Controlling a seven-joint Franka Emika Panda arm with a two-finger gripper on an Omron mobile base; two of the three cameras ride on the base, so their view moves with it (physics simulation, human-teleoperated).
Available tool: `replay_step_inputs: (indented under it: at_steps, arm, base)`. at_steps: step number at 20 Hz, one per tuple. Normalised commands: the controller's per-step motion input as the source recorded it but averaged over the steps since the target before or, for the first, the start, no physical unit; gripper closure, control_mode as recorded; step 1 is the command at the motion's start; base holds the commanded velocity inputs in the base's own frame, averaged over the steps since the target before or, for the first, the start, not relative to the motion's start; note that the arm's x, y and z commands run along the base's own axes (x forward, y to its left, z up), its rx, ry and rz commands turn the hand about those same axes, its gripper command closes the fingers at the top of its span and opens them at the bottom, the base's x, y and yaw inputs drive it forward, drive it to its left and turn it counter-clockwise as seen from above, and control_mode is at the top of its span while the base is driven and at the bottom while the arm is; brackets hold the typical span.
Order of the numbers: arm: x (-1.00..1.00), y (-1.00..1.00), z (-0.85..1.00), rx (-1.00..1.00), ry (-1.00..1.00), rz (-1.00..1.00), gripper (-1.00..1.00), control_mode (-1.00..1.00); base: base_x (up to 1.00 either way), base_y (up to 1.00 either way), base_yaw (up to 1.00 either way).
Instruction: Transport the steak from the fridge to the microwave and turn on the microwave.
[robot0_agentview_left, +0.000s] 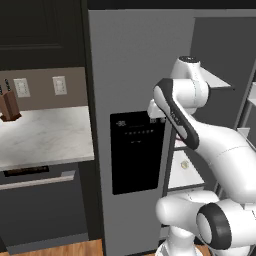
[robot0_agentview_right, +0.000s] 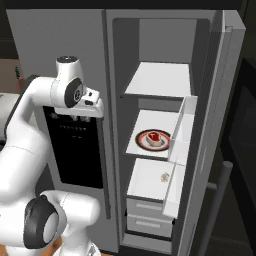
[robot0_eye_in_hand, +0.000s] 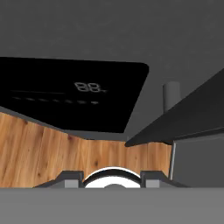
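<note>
Hand (robot0_agentview_right: 80, 116) well left of steak (robot0_agentview_right: 155, 138)

Inside the open tall grey side-by-side fridge (robot0_agentview_right: 150, 60), white inner shelves are stacked one above another. The upper white shelf (robot0_agentview_right: 157, 80) is flat. On the middle white shelf (robot0_agentview_right: 147, 127) sits a dark round plate (robot0_agentview_right: 154, 139), and the small round raw red steak with a pale fat rim (robot0_agentview_right: 155, 138) lies on that plate. On the lower white shelf (robot0_agentview_right: 145, 182) rests a small pale object (robot0_agentview_right: 164, 176), too small to identify. Two white drawers (robot0_agentview_right: 147, 215) sit below. To the left, a pale marble countertop (robot0_agentview_left: 45, 137) carries a brown wooden knife block (robot0_agentview_left: 9, 107) near the wall. A wooden plank floor (robot0_eye_in_hand: 48, 153) lies beneath the fridge.
</note>
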Motion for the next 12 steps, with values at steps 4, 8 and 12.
replay_step_inputs:
  at_steps: [4, 8, 12]
  arm:
    - [-0.03, -0.13, -0.04, 0.0, -0.08, 0.0, -1.0, -1.0]
    - [-0.17, -0.43, -0.26, 0.0, -0.16, 0.03, -1.0, -1.0]
    - [-0.09, -0.54, -0.29, 0.0, -0.15, 0.04, -1.0, -1.0]
  base:
    - [0.0, 0.0, 0.0]
    - [0.0, 0.0, 0.0]
    - [0.0, 0.0, 0.0]
